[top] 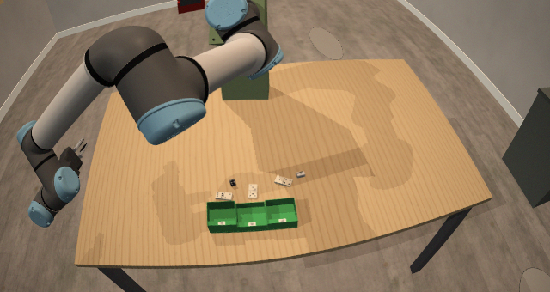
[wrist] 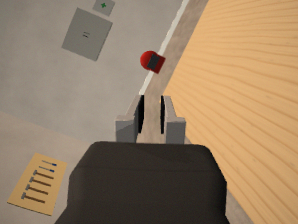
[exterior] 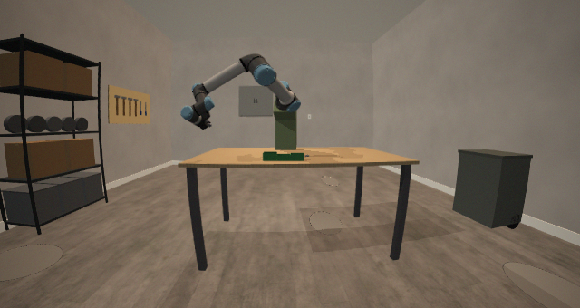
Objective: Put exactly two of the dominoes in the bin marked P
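The gripper [wrist: 150, 117] hung in the air beyond the table's left edge, its two fingers drawn near together with only a narrow gap between them and nothing in that gap. In the wrist view floor and baseboard showed between the fingers, and a red object [wrist: 153, 60] lay on the floor farther off. From above, the gripper [top: 80, 147] pointed toward the table [top: 387, 112] from just outside its edge, carried by the folded arm [top: 146, 77], whose elbow rose high over the far-left part of the tabletop. The arm stood on a green pedestal [top: 245, 90] at the table's far side.

The dominoes lay well apart from the gripper, toward the front middle of the table. Three white dominoes were spread in a loose row: one [top: 223, 195] just behind the leftmost bin, one [top: 253, 191] behind the middle bin, and one [top: 284, 180] farther back and to the right. A small black piece [top: 232, 183] lay behind the first domino, and a small grey piece [top: 301, 174] lay just beside the third. None of them touched the gripper.

The three green bins [top: 252, 215] stood joined in a row at the table's front, each with a small label too tiny to read, so which one was marked P could not be told. No domino showed inside them.

In the exterior view a shelf rack [exterior: 21, 118] stood at the left wall and a dark cabinet [exterior: 491, 186] at the right.
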Controlling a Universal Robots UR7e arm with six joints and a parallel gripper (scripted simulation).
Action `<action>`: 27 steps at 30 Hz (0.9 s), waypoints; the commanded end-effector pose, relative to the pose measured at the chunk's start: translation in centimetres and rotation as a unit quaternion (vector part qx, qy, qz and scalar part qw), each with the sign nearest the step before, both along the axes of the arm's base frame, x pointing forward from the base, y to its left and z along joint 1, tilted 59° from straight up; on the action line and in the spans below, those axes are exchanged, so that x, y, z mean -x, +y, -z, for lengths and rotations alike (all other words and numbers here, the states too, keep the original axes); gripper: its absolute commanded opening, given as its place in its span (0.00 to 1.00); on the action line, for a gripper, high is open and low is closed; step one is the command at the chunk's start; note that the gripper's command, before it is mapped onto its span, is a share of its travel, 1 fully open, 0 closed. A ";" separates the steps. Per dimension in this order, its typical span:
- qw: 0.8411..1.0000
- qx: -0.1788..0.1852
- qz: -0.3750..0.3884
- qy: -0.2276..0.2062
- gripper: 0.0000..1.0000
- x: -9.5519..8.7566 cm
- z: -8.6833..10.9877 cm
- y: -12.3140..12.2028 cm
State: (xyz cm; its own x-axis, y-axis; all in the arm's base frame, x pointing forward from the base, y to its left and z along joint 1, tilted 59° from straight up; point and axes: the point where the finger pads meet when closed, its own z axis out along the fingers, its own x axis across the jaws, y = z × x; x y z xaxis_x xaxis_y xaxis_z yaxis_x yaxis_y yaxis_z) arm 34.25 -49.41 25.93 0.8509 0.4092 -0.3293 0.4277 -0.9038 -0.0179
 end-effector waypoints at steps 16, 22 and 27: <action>0.997 0.010 -0.052 -0.061 0.31 -1.6 -2.3 6.2; 0.993 0.016 -0.079 -0.091 0.31 -1.7 -2.8 7.7; 0.992 0.015 -0.080 -0.091 0.31 -2.0 -3.2 9.3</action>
State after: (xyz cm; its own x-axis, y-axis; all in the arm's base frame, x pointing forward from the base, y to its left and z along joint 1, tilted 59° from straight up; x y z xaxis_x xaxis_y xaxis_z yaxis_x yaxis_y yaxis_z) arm 35.85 -41.57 28.56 0.8287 0.5210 -0.2043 0.5447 -0.8347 0.0811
